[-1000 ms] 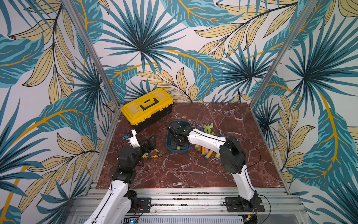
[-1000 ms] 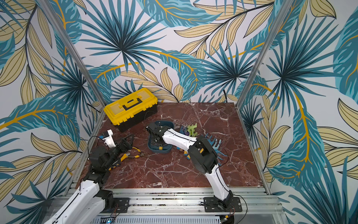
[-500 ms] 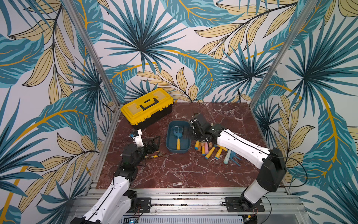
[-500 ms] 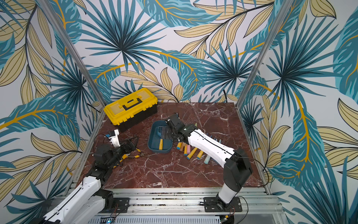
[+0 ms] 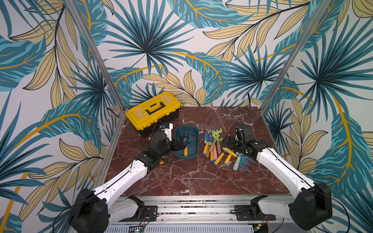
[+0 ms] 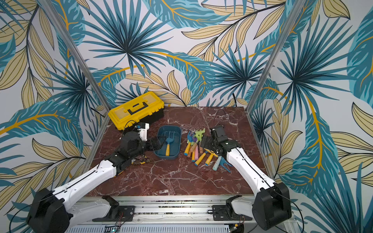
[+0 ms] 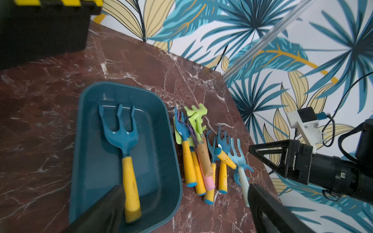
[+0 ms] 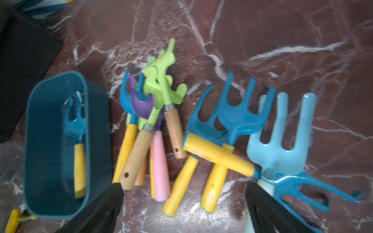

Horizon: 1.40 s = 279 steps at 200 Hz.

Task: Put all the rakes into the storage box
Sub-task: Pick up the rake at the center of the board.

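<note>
The storage box (image 5: 196, 141) (image 6: 178, 145) is a shallow teal tub in the middle of the marble table. One rake (image 6: 167, 144) (image 7: 126, 153) (image 8: 77, 141), blue-headed with a yellow handle, lies flat inside it, tines toward the back wall. My left gripper (image 5: 181, 142) (image 7: 185, 189) is open at the box's left rim, holding nothing. My right gripper (image 5: 227, 142) (image 8: 184, 185) hangs open and empty over the right side of the loose pile of rakes (image 5: 216, 149) (image 8: 201, 131).
The pile holds several hand rakes with yellow, wooden, pink and pale handles, just right of the box. A yellow-lidded black toolbox (image 5: 153, 110) stands at the back left. Yellow-handled pliers (image 6: 141, 160) lie by my left forearm.
My right gripper opened, left the rake in the box and drew back right over the pile. My left gripper moved right to the box's left rim.
</note>
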Each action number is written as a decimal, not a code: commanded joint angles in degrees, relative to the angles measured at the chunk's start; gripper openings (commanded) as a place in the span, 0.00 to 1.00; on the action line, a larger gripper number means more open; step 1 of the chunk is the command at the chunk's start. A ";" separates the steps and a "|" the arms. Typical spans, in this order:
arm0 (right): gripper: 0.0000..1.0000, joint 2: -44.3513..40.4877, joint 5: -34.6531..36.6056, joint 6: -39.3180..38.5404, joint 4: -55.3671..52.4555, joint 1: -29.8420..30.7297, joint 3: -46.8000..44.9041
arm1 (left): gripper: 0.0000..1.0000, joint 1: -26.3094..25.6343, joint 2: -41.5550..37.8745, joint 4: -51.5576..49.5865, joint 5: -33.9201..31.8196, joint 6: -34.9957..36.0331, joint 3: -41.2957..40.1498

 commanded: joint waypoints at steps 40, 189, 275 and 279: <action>0.99 -7.46 16.13 4.57 0.20 -3.40 -7.17 | 1.00 -9.64 21.48 -22.66 -1.73 7.41 26.01; 0.99 -16.22 18.62 4.62 0.02 -4.80 -10.36 | 0.67 -16.56 62.97 -67.48 -8.11 23.03 84.92; 0.99 -16.31 18.08 4.65 0.07 -5.09 -10.47 | 0.62 -16.84 69.00 -68.57 -5.78 23.55 88.90; 0.99 -16.31 18.09 4.67 0.04 -5.12 -10.48 | 0.62 -16.82 69.29 -68.66 -5.64 23.53 89.21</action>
